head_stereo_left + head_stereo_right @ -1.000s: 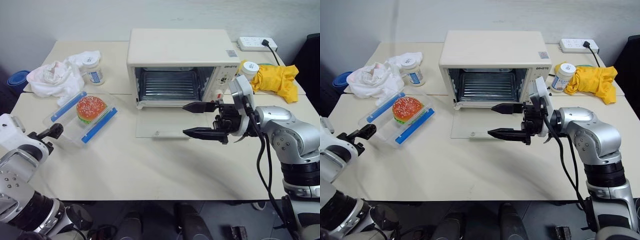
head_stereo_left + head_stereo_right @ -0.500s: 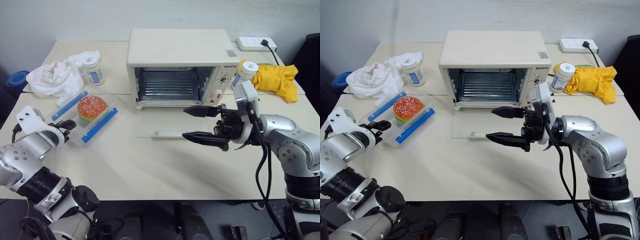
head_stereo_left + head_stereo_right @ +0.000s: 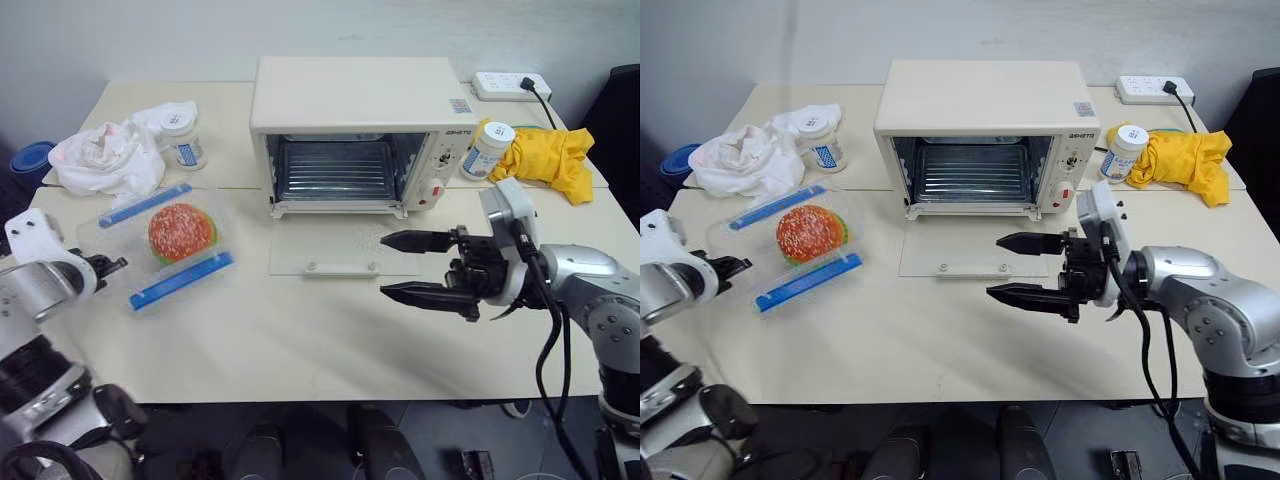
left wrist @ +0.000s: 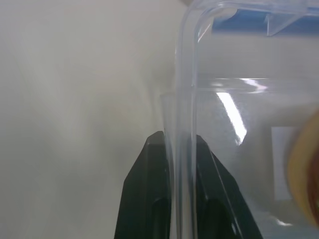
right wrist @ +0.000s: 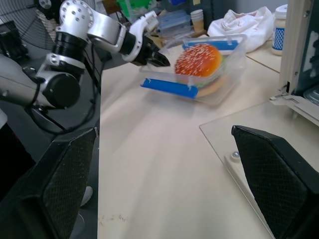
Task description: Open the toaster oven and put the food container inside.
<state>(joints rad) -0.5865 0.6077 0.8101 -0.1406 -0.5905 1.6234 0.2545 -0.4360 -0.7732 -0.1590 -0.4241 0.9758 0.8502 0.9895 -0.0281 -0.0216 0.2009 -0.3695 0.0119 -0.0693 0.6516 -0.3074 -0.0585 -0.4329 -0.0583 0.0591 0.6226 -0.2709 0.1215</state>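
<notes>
Left end effector (image 4: 179,149) clamped on thin clear rim of food container (image 3: 165,245), at corner farthest from toaster oven (image 3: 350,130). Container tilted, gripped end raised off surface (image 3: 300,330). Right end effector (image 3: 405,265) held wide, empty, in front of dropped oven door (image 3: 340,250). Container judged light, flexible, slippery; rim pinch likely to twist. Firmer hold advised at blue edge strips.

Left gripper (image 4: 180,149) went from open beside food container (image 3: 165,245) to clamped on its clear near-left rim. Container now turned and tipped, its left end raised off table (image 3: 300,340), burger (image 3: 181,230) shifted with it. Right gripper (image 3: 405,265), jaws wide apart, drew back from oven door (image 3: 340,250) toward table's near right.
</notes>
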